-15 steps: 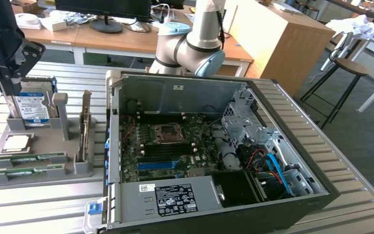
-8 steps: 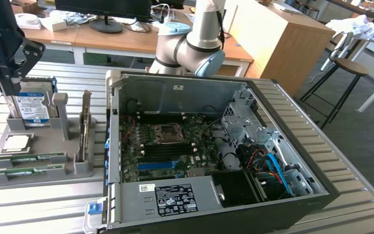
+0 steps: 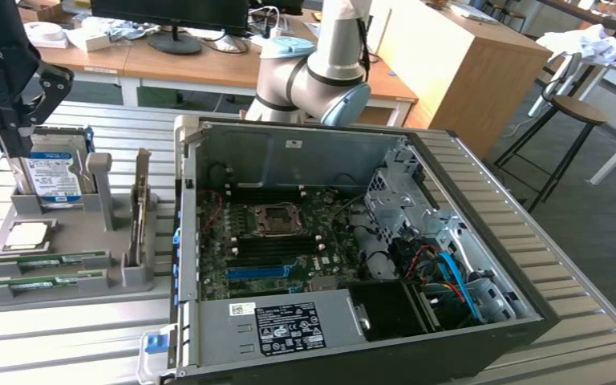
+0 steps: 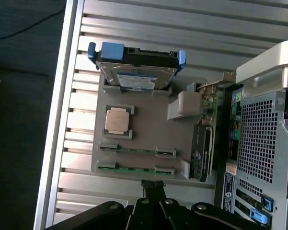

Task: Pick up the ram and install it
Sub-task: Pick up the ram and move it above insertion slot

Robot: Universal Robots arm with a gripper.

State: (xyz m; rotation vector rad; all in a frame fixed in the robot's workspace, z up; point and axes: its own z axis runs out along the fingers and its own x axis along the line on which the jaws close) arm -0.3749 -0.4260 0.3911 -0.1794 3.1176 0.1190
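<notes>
At tray's near edge in wrist view, gripper (image 4: 151,186) is closed, holding nothing. Just beyond, ram (image 4: 134,169) sits in grey tray (image 4: 148,124) slot, w/ 2nd stick (image 4: 136,151) parallel behind, then processor (image 4: 117,120) and hard drive (image 4: 136,72). Ext. view adds open PC case (image 3: 286,156) interior w/ motherboard (image 3: 276,241), beside tray.

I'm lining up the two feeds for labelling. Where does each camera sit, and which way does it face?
Exterior view: off the arm, set high, looking down on the open computer case and the grey parts tray at the exterior view's left; the arm and gripper show.
Wrist view: on the wrist, looking straight down onto the tray; the shut gripper's fingertips show.
Shared: tray, hard drive, processor, ram sticks, case.
</notes>
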